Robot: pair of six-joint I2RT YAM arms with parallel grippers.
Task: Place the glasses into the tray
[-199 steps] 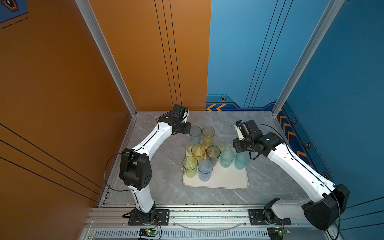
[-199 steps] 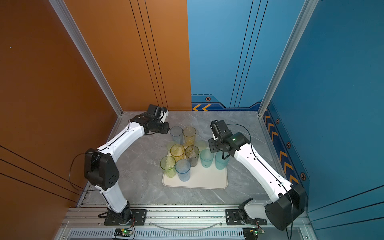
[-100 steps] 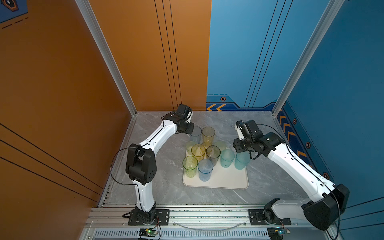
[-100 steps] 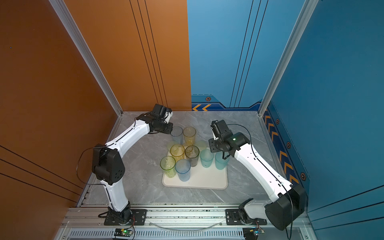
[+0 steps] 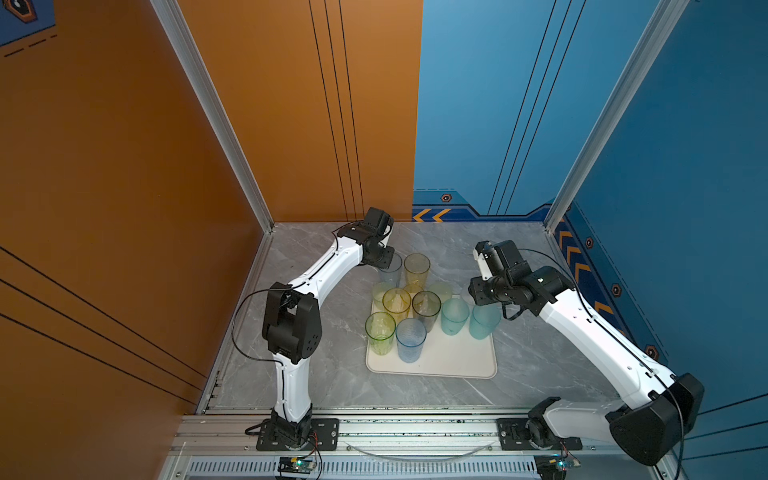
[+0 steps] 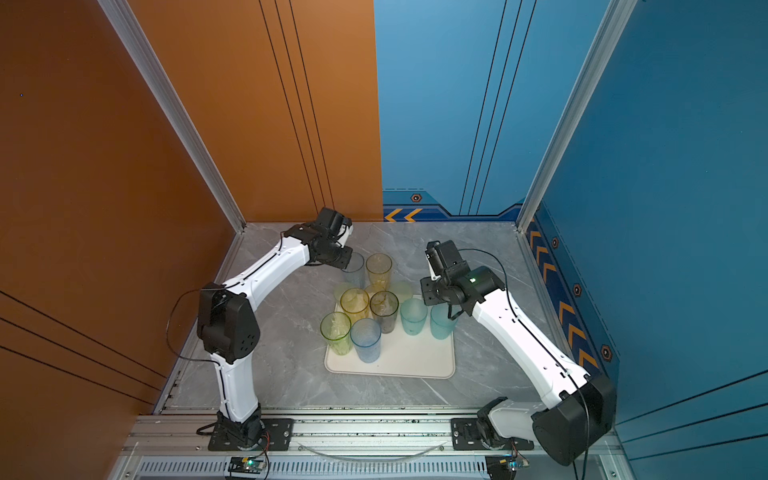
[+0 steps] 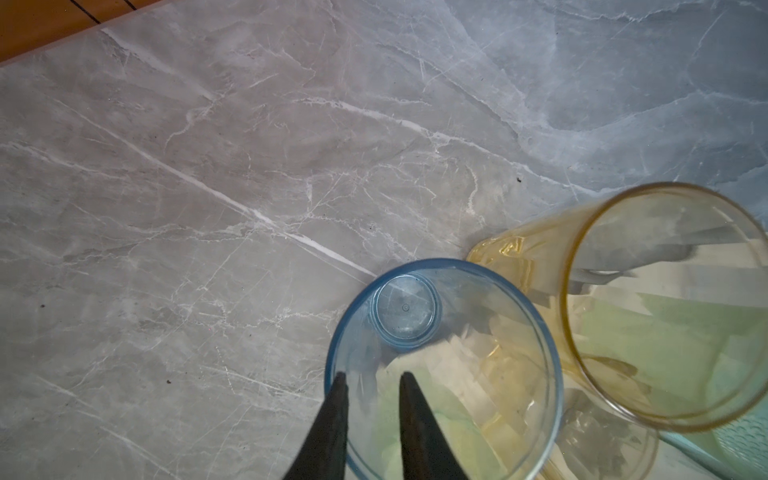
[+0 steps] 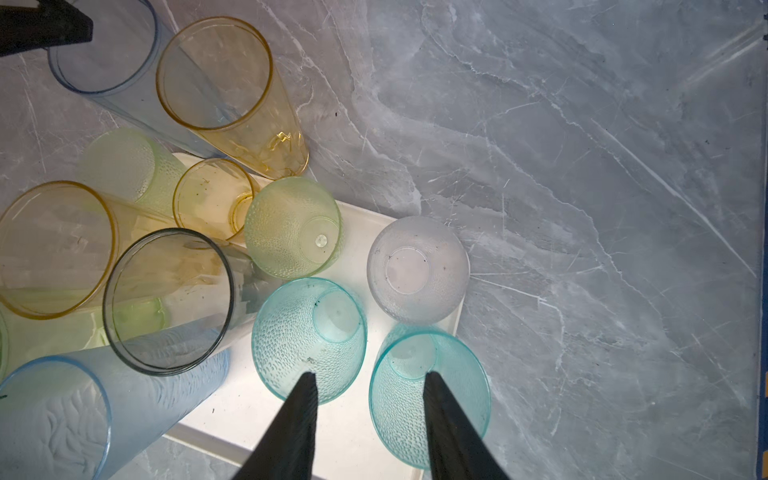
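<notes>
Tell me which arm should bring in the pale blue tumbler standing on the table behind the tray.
Left. The left gripper is over the mouth of the pale blue tumbler, so it only needs to open, straddle the rim, close and lift. The right gripper hangs open over teal tumblers that stand on the tray, farther away.

Left arm (image 5: 332, 266) swung inward; its fingers (image 7: 332, 415) now hover over the mouth of the blue tumbler (image 7: 457, 316)

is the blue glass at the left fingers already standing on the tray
No, the blue glass stands with its base on the grey marble table, beyond the tray.
</notes>
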